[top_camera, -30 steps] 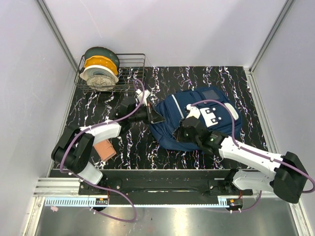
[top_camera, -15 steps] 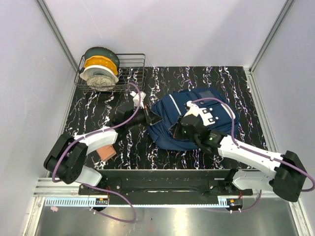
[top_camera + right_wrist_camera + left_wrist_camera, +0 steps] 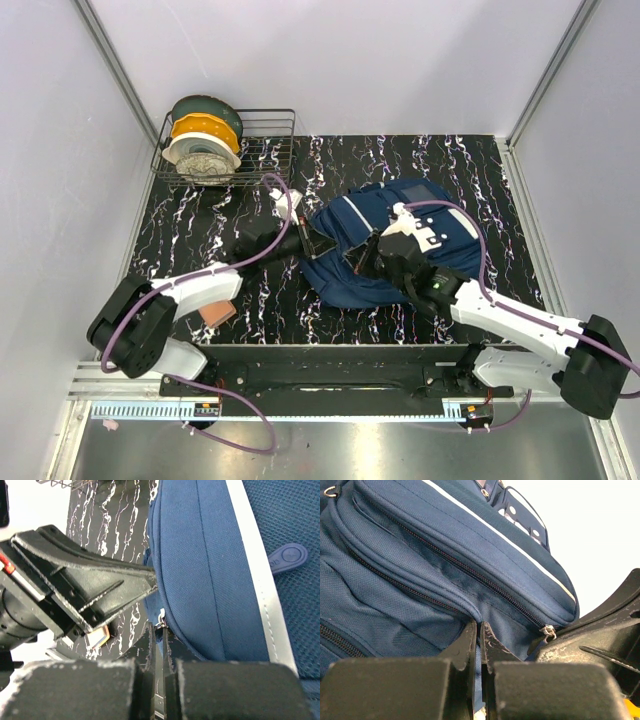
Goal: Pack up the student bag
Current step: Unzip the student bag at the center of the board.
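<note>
Your right gripper, pinched on the zip pull, has slid toward the left gripper, which clamps a fold of the student bag between its jaws — the zip looks nearly run out, so packing is probably almost finished.

Colour rundown: the bag is navy blue with a white stripe along the zip and white patches on the front, plus a matching blue rubber tab. Table is black with white marble-ish veins, a few going purplish. Basket is dark wire, and the plates in it go dark green, orange, white. Left arm and right arm are white with black joints, cables purple. Little block is salmon pink. Walls are pale lilac-grey.
</note>
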Tool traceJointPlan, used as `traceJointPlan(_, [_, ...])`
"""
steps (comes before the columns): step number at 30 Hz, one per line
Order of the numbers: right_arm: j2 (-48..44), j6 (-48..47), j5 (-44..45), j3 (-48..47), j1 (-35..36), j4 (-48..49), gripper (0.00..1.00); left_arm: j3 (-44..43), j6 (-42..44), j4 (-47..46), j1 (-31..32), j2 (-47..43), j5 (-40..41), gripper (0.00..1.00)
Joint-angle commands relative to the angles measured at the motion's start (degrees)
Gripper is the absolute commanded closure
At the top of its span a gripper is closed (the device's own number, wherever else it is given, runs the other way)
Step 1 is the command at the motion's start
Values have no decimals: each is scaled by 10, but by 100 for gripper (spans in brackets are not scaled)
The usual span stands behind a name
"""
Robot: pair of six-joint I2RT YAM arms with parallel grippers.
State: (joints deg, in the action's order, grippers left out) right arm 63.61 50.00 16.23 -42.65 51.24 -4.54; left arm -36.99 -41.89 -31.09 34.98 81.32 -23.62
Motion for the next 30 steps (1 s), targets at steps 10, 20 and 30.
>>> traceJointPlan(10, [40,10,77,-82,-19,118,100,40,-2,-43,83,-84,-27,100])
traceJointPlan(20, [-61,-49,-80,-53,-19,-109,34,19,45,42,83,-100,10,52])
traceJointPlan(30, [-297,222,94,67,-19,-287,34,-37,107,197,67,-144,76,34])
